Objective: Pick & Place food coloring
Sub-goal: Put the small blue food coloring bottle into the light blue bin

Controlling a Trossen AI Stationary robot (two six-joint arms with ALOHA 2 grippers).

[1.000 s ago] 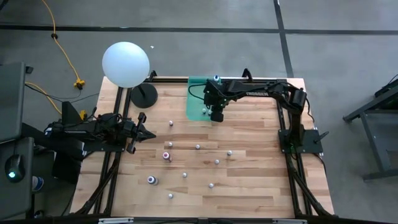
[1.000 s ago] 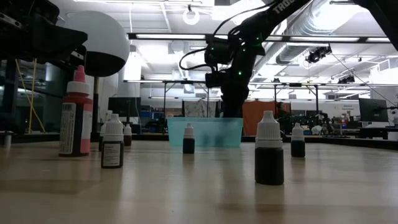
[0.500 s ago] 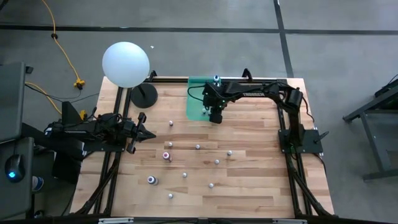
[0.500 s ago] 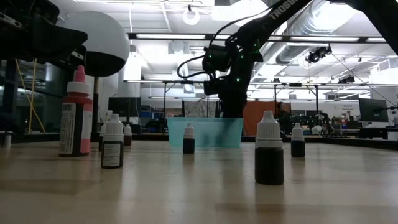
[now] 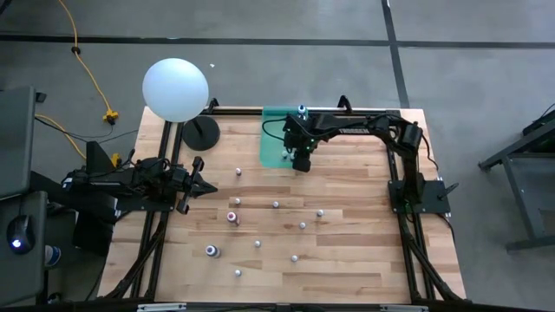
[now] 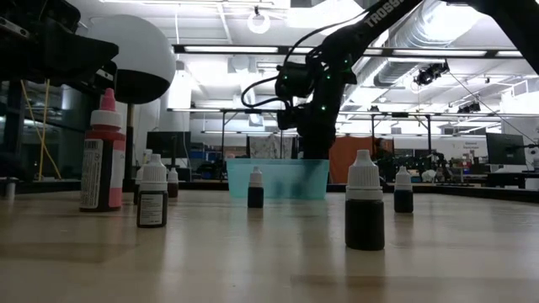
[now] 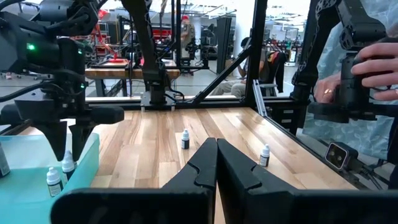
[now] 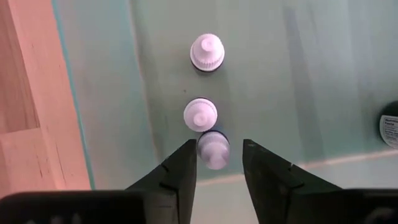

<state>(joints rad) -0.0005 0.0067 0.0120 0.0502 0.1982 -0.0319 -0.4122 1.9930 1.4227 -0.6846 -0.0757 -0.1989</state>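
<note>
White ball (image 5: 175,88), wooden table (image 5: 347,251)

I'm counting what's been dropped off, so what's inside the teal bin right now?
Inside the teal bin, three white-capped bottles stand in a row, the nearest between the right gripper jaws. A dark-labelled item shows at the edge; the arm covers the rest.

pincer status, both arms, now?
Left pincer: shut, empty, waiting at the table's left edge.
Right pincer: open around a bottle over the teal bin.
</note>
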